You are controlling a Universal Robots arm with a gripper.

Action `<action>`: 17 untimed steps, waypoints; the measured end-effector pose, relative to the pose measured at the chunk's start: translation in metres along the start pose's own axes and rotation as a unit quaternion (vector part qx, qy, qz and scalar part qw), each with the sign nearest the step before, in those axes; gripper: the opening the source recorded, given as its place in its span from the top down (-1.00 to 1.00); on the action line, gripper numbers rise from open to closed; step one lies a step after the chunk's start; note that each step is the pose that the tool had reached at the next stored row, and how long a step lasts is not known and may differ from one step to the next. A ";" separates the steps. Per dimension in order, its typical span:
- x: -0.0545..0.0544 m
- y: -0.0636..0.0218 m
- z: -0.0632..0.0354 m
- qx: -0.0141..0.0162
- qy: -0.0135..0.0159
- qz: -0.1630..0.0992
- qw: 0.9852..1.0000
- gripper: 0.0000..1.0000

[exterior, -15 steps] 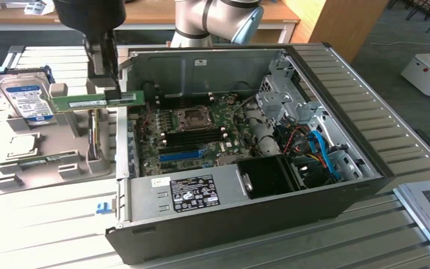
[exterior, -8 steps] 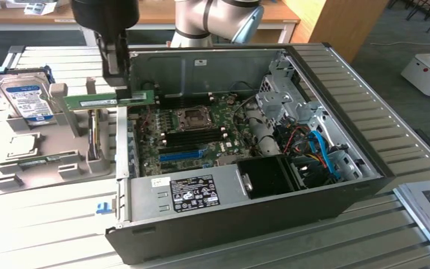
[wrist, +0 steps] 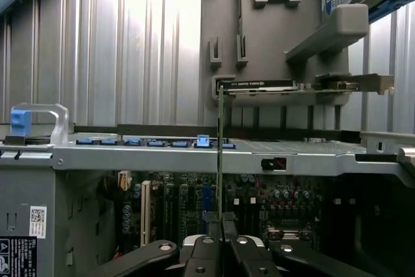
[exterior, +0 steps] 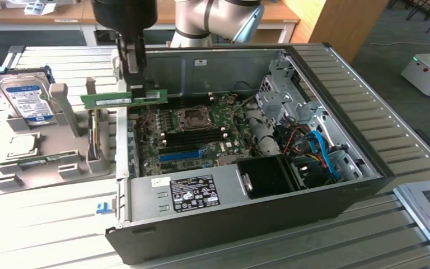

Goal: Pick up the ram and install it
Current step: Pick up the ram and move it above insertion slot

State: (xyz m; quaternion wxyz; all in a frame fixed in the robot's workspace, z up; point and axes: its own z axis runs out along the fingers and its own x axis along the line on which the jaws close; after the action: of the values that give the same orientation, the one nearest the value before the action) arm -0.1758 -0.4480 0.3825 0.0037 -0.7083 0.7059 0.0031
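The ram (exterior: 114,100), a long green stick with a white label, hangs level in the air over the case wall on the exterior view's left. My gripper (exterior: 141,92) comes down from above and is shut on the ram near its middle. In the wrist view the ram (wrist: 220,154) appears edge-on as a thin line rising from between my fingers (wrist: 241,251). Below it lies the motherboard (exterior: 192,134) with its dark memory slots (exterior: 191,137) beside the CPU socket. The ram is well above the board and touches nothing else.
The open black computer case (exterior: 364,174) holds a power supply (exterior: 192,193), a black fan shroud (exterior: 271,176), a blue slot (exterior: 179,155) and blue cables (exterior: 323,157). On the exterior view's left, a grey holder (exterior: 43,162) carries a hard drive (exterior: 24,98) and an upright card (exterior: 92,137).
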 end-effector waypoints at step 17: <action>0.000 -0.0474 0.0001 0.000 0.000 0.000 1.000 0.76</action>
State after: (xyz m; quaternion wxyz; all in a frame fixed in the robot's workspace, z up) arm -0.1283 -0.4480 0.3824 0.0037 -0.7083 0.7059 0.0031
